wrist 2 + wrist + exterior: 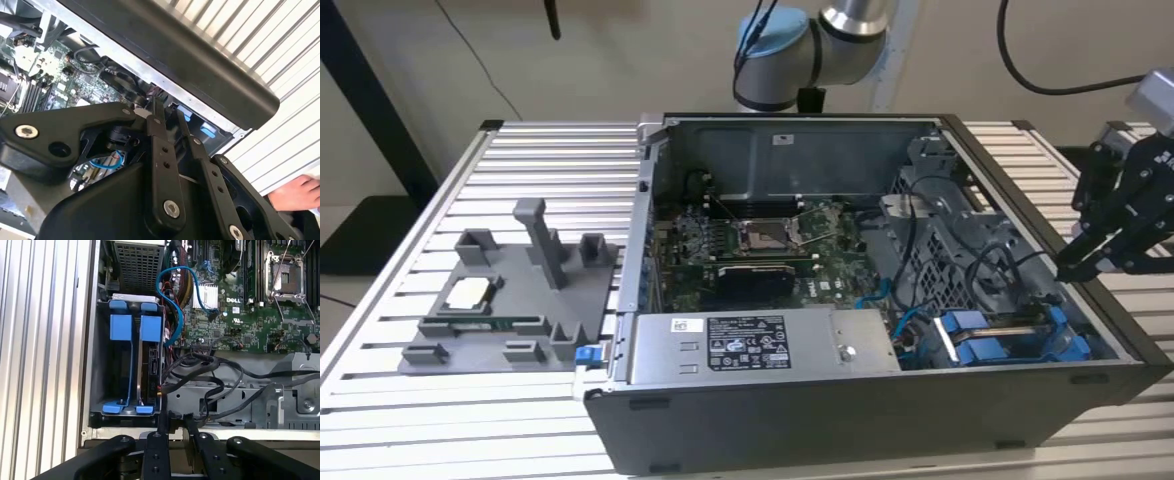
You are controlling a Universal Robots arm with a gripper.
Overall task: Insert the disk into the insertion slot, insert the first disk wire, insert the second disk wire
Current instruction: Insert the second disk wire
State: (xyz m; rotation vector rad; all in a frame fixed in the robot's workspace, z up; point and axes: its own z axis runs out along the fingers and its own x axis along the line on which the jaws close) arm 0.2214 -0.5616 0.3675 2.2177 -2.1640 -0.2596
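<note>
Disk (150, 365) stands on edge inside the insertion slot (120, 327), in the near corner of the open computer case (854, 420) on the exterior view's right. The gripper (1067, 268) hovers over the case wall beside that slot, claw slightly open, pinching nothing.

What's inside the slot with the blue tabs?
The disk stands on edge in the slot, with blue tabs at each end. The space beside it is dark, so anything deeper down is hidden.
</note>
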